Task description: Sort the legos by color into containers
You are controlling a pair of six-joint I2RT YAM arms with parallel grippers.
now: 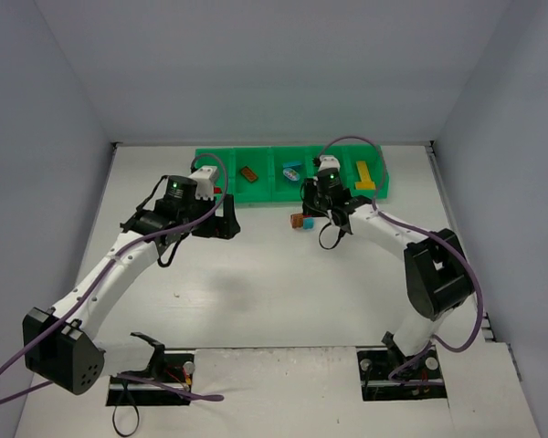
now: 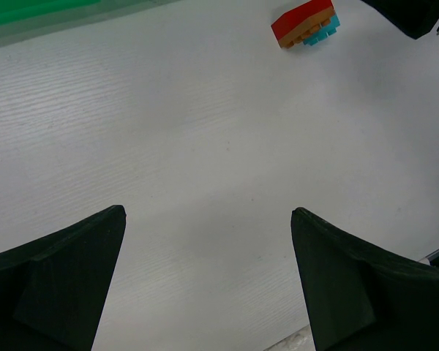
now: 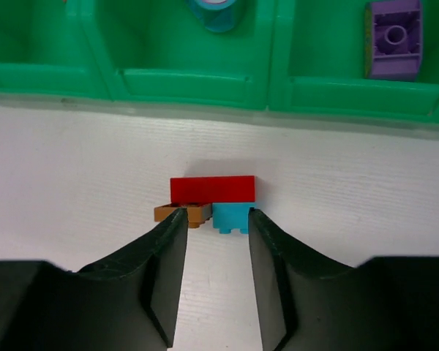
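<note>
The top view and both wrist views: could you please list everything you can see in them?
tray: one, bright green, five compartments in a row, far side of the table.
brown brick: one, brown, second compartment from the left.
cyan brick: one, cyan, middle compartment.
purple brick: one, purple, compartment just right of the cyan one.
yellow bricks: count unclear, yellow, rightmost compartment.
brick cluster: one red, one brown and one cyan, joined, on the table just in front of the tray.
table: one, white.
left claw: one, black, open, over bare table.
right claw: one, black, closing, tips at the brick cluster.
</note>
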